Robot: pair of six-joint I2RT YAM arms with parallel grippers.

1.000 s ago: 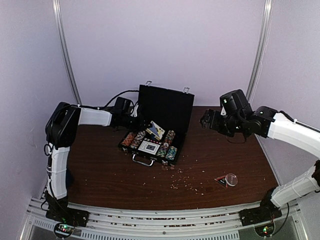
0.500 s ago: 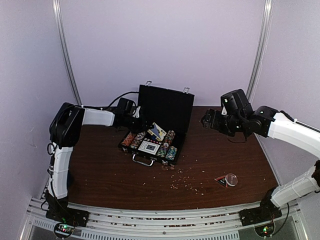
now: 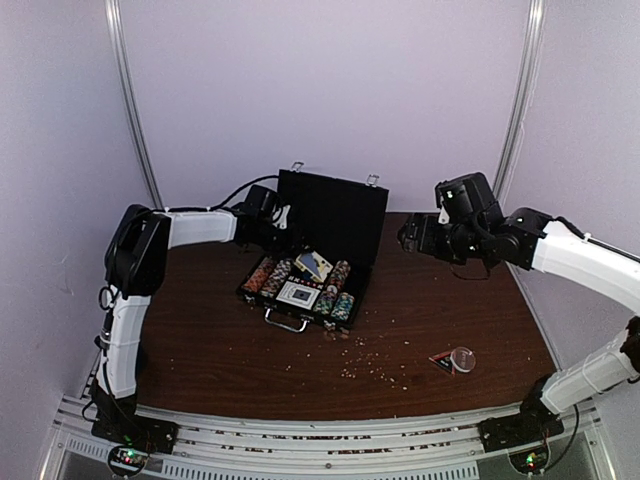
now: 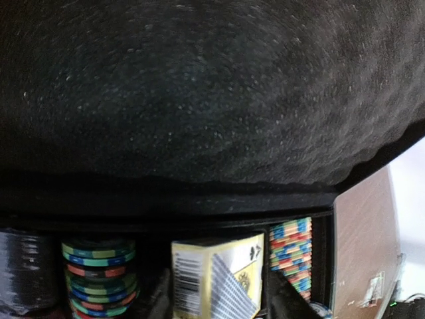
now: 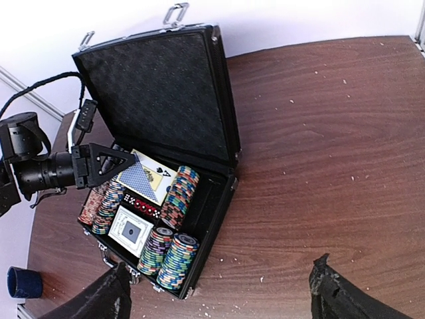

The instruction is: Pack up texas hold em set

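**Black silver-cornered poker case (image 5: 159, 93), lid up.**
Likely stiff, chip-heavy: push lid's top edge. My right jaws (image 5: 219, 289) spread, empty; left jaws (image 5: 123, 161) astride yellow card box (image 4: 216, 279), grip unclear.

Pale lilac walls (image 3: 330, 90) around a dark wooden table (image 3: 220, 340).

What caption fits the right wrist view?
Open poker case holding chip rows and a tilted card box, left gripper at its left side.

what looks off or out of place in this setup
The rear card deck box sits tilted in the open case, one end raised instead of lying flat like the other deck. Crumbs are scattered on the table in front of the case.
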